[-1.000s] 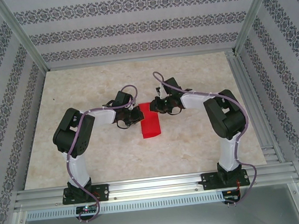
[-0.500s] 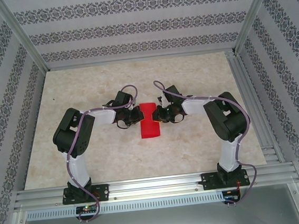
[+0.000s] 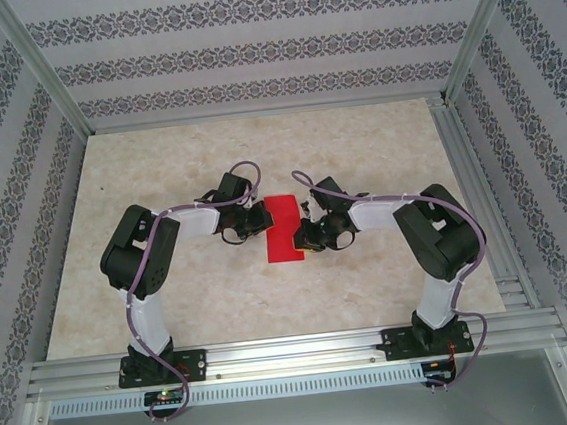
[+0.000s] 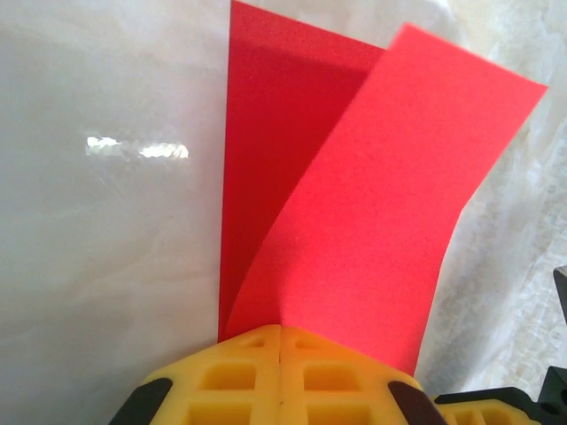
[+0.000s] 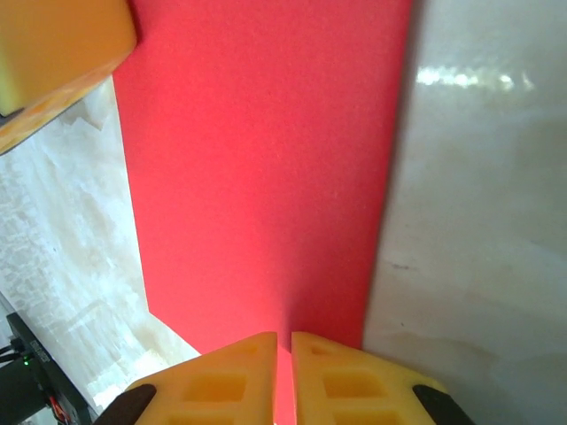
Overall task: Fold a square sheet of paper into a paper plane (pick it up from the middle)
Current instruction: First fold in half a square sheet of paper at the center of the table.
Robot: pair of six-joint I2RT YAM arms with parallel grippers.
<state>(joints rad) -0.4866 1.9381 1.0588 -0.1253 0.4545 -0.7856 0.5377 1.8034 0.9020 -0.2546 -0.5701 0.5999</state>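
Note:
The red sheet of paper point(image 3: 283, 229) lies mid-table, folded into a narrow strip. My left gripper point(image 3: 261, 220) is at its left edge. In the left wrist view the left gripper point(image 4: 281, 329) is shut on the paper point(image 4: 354, 204), whose upper layer curls up off the lower one. My right gripper point(image 3: 303, 239) sits at the strip's right edge, toward its near end. In the right wrist view the right gripper point(image 5: 284, 338) has its jaws a narrow slit apart, with the red paper point(image 5: 266, 177) showing in the gap. A yellow left finger point(image 5: 53, 53) shows at the top left.
The marble-patterned tabletop point(image 3: 158, 164) stretches around the paper on all sides. Patterned walls and aluminium frame rails point(image 3: 277, 354) enclose the table. Both arms bend inward toward the centre, their grippers close together.
The right gripper has swung down from the paper's far right corner to its right edge nearer the front. The left gripper has stayed put on the paper.

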